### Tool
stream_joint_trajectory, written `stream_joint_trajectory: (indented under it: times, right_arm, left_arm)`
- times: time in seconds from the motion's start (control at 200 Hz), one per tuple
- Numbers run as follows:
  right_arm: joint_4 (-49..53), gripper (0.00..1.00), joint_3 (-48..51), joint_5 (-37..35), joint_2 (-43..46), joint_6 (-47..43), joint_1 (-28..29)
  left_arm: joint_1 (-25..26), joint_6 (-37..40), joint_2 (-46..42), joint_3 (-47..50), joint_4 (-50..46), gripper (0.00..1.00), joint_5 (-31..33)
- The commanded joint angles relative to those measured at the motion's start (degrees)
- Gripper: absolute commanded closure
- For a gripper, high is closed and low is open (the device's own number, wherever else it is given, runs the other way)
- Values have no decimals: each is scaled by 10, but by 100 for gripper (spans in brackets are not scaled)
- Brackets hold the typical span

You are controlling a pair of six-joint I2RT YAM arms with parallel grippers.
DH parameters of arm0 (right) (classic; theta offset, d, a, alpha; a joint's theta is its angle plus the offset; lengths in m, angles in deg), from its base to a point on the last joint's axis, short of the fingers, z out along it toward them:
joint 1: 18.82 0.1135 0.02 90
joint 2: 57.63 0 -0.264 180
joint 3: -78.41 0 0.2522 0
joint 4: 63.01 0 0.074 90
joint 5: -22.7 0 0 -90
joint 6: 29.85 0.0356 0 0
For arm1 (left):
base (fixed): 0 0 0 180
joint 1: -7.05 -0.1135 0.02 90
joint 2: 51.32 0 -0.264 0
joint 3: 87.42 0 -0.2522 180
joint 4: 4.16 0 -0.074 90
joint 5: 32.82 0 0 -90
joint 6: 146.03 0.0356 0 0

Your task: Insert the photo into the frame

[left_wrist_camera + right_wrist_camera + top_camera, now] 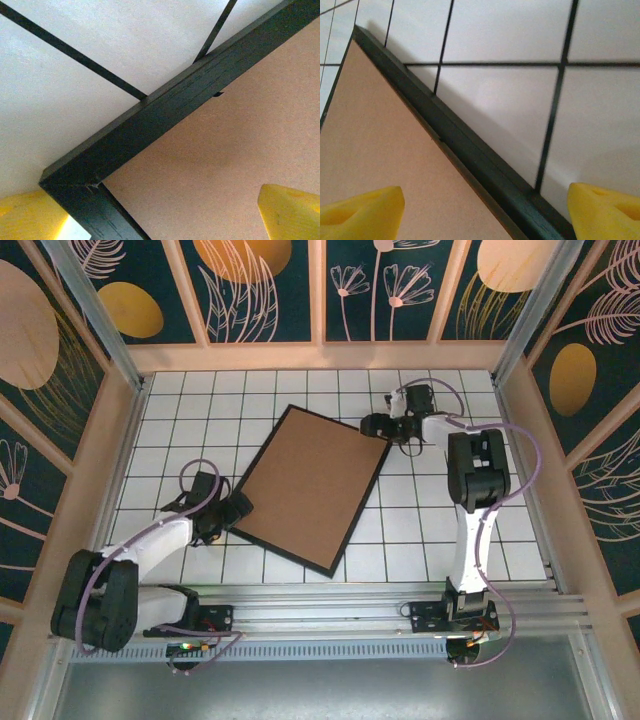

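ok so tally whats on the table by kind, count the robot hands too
frame: 1
brown backing board: 1
robot hands: 2, left hand and right hand
total: 4

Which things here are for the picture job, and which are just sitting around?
For the job:
- the frame, lying back up
- the brown backing board in it
- the left gripper and right gripper, both open at opposite corners

Just there:
- the white tiled table
- the flowery walls
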Motion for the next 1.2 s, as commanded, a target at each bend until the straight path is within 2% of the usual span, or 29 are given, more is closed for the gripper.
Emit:
stream_joint_trajectory:
  times: [0.0,0.23,0.43,0.51,0.681,0.881,1.196]
  right_arm:
    - [10,16,50,27,51,14,-10]
    - [-25,17,169,14,141,55,-19]
    - [-50,17,263,-37,216,88,-21]
    - [-39,17,279,-72,236,85,-18]
    - [-12,17,291,-197,276,53,-18]
    - [21,17,273,-223,274,27,-3]
    - [58,19,255,-254,260,5,16]
  left_arm:
    - [3,21,68,-43,192,2,-49]
    - [-1,43,198,-153,241,3,-53]
    - [-12,75,326,-301,235,5,-49]
    - [-17,92,366,-355,216,5,-42]
    - [-25,113,427,-425,200,5,-29]
    - [-26,130,456,-470,185,5,-32]
    - [-26,142,447,-467,176,4,-18]
